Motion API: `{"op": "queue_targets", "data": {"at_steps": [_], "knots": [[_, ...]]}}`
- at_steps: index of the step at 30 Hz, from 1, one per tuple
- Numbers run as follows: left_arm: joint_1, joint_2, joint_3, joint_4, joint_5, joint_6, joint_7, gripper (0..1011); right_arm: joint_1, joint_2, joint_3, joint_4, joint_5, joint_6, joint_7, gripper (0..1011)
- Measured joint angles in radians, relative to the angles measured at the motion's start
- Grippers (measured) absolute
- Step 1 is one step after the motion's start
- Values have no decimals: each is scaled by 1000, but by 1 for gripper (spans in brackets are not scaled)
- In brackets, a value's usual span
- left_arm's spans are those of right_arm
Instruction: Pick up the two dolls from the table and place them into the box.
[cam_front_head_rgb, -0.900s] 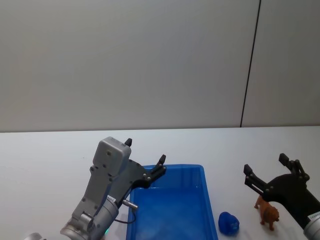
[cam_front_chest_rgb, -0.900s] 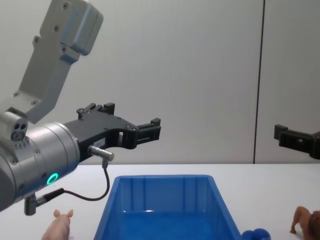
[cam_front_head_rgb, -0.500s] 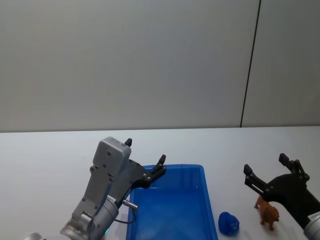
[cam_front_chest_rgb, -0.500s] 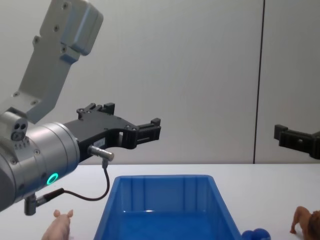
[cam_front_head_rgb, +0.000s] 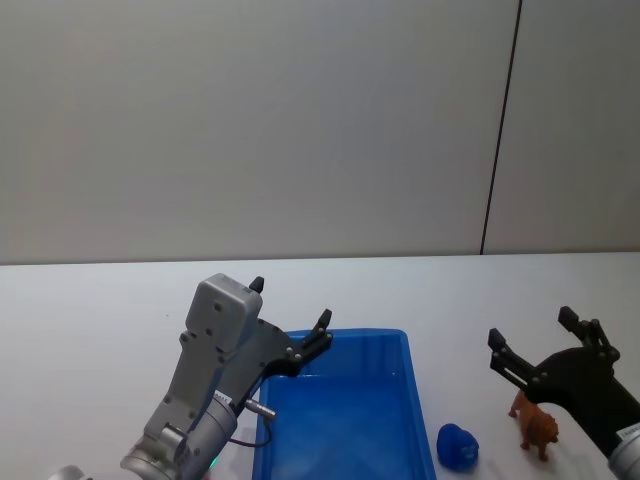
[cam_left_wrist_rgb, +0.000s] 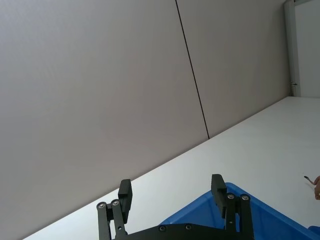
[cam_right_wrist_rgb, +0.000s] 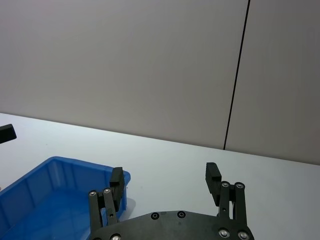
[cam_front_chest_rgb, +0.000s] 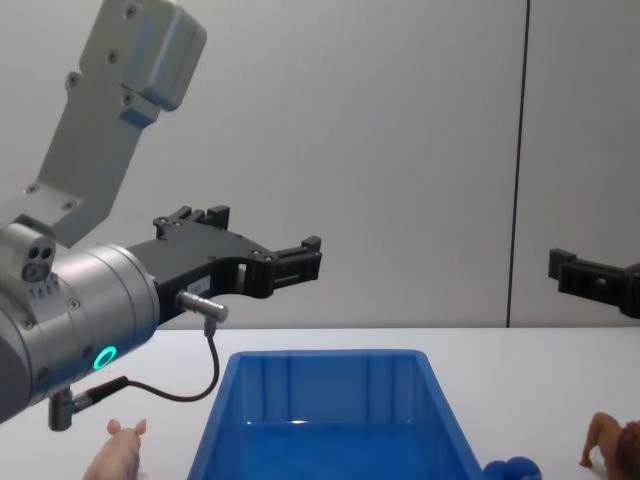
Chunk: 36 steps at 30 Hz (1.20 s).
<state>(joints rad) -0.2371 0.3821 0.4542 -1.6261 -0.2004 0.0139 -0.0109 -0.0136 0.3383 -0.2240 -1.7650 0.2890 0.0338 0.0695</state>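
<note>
Nothing of the task was done: every toy stood on the bench (cam_front_head_rgb: 90, 300), so both picks and both drops were left.

The pink pig (cam_front_chest_rgb: 116, 456) stood on the bench well below the left gripper (cam_front_head_rgb: 290, 302) and back toward the robot from its jaws, just outside the bin's left wall. Those jaws were spread wide and held nothing. They hung in the air above the far left corner of the blue bin (cam_front_head_rgb: 372, 334), pointing outward rather than down.

The bin lay between the two grippers, lower than both. What showed of its floor was bare blue plastic, with no toy in it. Its near end was cut off by the frame edge, so I could not vouch for that part.

Just outside the bin's right wall sat the rounded blue figure (cam_front_head_rgb: 457, 446), below and to the left of the right gripper (cam_front_head_rgb: 531, 327). The brown lion (cam_front_head_rgb: 537, 430) stood upright almost directly beneath those jaws, apart from them. They too were wide open and empty, which I judged the likelier start.
</note>
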Motion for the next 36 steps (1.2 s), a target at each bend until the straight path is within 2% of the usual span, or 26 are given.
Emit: {"op": "queue_targets", "data": {"at_steps": [6, 16, 27, 36], "knots": [[0, 0, 0, 0, 0, 0, 0, 1002, 2, 8, 8, 7, 12, 2, 17, 1001], [0, 0, 0, 0, 0, 0, 0, 1002, -3, 35, 25, 27, 30, 46, 60, 1001], [0, 0, 0, 0, 0, 0, 0, 1002, -14, 64, 34, 60, 19, 114, 110, 1001], [0, 0, 0, 0, 0, 0, 0, 1002, -14, 66, 33, 88, 7, 149, 119, 1001]]}}
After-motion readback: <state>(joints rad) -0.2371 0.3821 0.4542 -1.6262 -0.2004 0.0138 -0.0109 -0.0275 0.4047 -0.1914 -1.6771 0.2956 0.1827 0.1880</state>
